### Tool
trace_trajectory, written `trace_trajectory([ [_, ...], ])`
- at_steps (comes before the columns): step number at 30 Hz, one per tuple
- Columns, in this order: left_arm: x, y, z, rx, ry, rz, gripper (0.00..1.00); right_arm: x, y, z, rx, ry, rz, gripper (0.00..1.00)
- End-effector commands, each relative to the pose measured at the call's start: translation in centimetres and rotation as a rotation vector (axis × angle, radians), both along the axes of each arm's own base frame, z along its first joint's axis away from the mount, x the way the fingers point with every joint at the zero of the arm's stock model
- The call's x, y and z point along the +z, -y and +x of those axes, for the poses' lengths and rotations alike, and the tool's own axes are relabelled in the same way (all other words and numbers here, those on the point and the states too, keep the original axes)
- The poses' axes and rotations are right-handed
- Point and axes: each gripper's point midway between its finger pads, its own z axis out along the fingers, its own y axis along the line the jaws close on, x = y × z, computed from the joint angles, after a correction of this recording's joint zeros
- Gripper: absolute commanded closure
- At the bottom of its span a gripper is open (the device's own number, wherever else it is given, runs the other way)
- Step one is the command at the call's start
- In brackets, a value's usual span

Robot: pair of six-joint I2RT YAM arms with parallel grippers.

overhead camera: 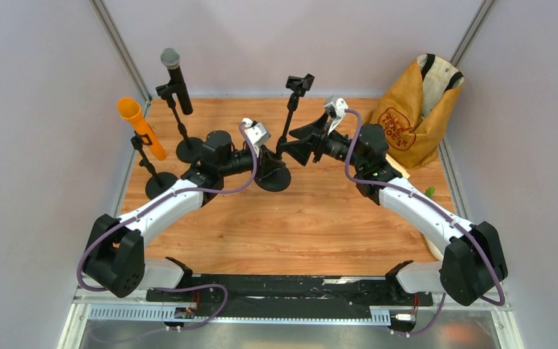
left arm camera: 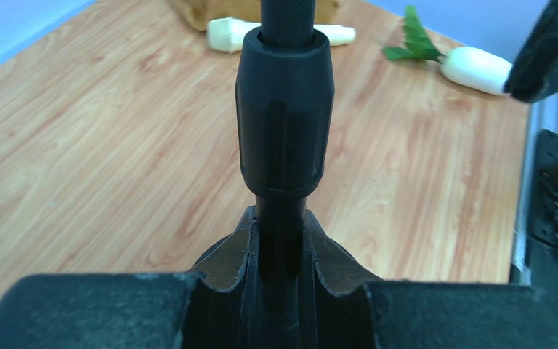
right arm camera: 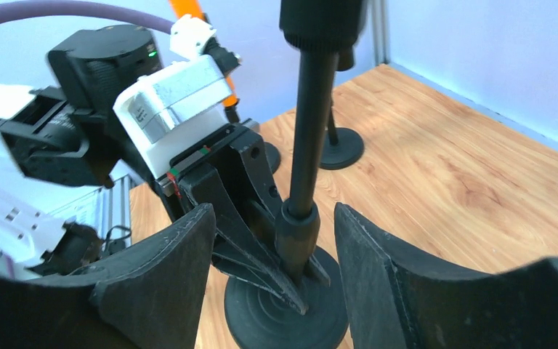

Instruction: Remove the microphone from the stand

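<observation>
At far left, the orange microphone and the grey-headed microphone are sitting in their own stands. Our left gripper is clamping the middle stand low on its pole, its clip seemingly empty. Our right gripper is gaping beside it. Next, we are judging, comes closing the right gripper on the middle stand's pole.

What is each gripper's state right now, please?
Left gripper: closed on the stand pole.
Right gripper: open, holding nothing.
</observation>
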Motion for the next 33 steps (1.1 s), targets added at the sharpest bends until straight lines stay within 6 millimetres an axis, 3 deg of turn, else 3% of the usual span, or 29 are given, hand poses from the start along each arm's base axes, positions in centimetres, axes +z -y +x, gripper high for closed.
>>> trace_trajectory([
  [1,2.9,-0.9,2.3,0.156,0.073,-0.076,1.0,0.2,0.7,1.8,-0.132,-0.068,0.094,0.36],
  [6,2.2,-0.6,2.0,0.15,0.058,-0.079,1.0,-1.5,0.8,3.3,-0.193,-0.124,0.091,0.37],
  [15,0.6,0.6,2.1,0.181,0.021,-0.052,1.0,-2.9,-0.3,3.3,-0.192,-0.123,0.066,0.43],
  [27,0.6,0.5,2.4,0.225,0.001,-0.057,1.0,-5.5,-2.0,3.2,-0.187,-0.138,0.008,0.55],
  [33,0.7,0.5,2.2,0.216,0.005,-0.063,1.0,-5.5,-1.9,3.2,-0.187,-0.123,-0.001,0.71],
])
